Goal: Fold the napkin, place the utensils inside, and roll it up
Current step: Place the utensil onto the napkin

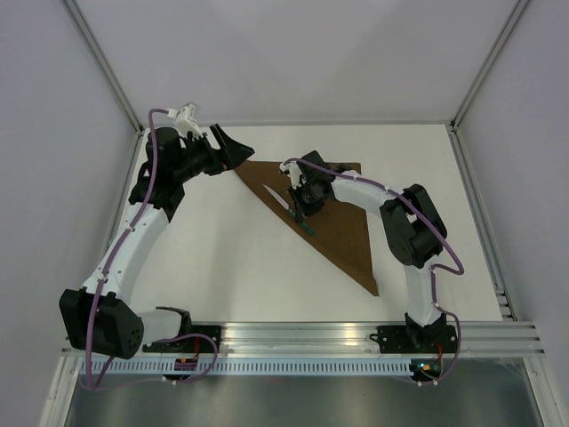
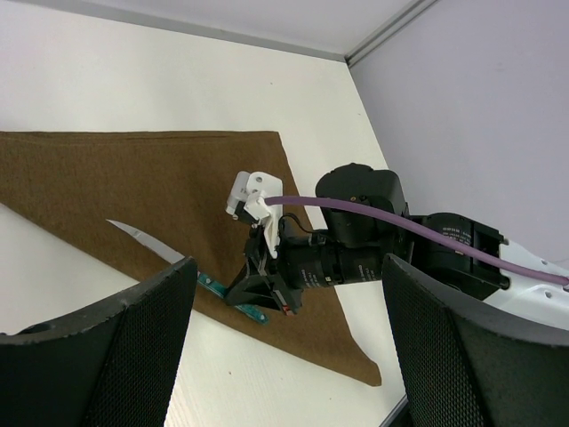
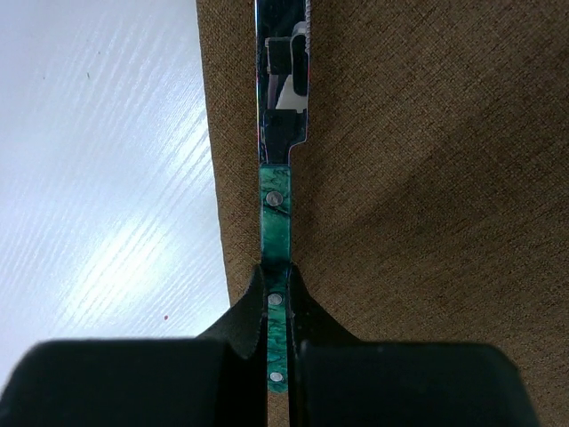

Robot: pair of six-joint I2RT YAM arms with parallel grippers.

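I see the napkin [image 1: 342, 231] folded to a triangle, lying flat on the counter [image 1: 222, 258]. My right hand [image 3: 276, 285] is clenched on the green handle of the knife [image 3: 276, 222], held along the long edge of the napkin (the blade tip is inside it, over the napkin). My left hand [image 1: 236, 148] is released and holds nothing, near the napkin's far left corner.

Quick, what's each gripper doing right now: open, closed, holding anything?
Left gripper: open, holding nothing.
Right gripper: closed on the knife, at its green handle.
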